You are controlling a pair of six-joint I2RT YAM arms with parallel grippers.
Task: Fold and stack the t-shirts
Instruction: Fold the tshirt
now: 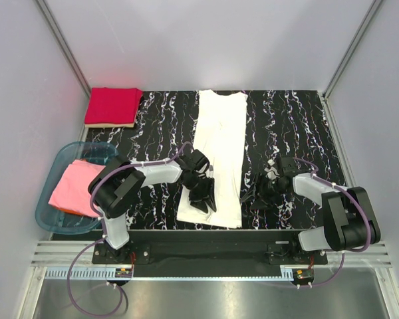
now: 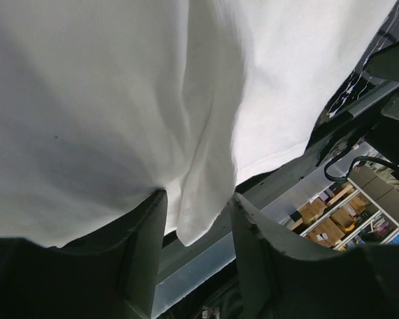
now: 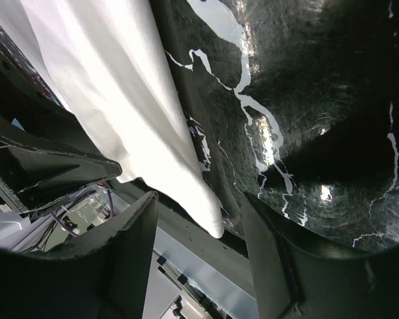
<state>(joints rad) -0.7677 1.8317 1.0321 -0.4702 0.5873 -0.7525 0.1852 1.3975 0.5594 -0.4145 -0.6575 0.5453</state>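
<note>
Left gripper (image 2: 196,212) spread, white t-shirt (image 2: 86,100) hem ridge between fingers. Right gripper (image 3: 199,216) spread, same t-shirt's corner between jaws, on mat (image 3: 319,100).

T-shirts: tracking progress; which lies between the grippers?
The white t-shirt, stretched along the mat; the red t-shirt sits far left, the pink t-shirt in the tub.

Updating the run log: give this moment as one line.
white t-shirt: long strip on mat; left hand: at near hem; right hand: open, near-right corner; red t-shirt: folded, far left; pink t-shirt: in tub
</note>
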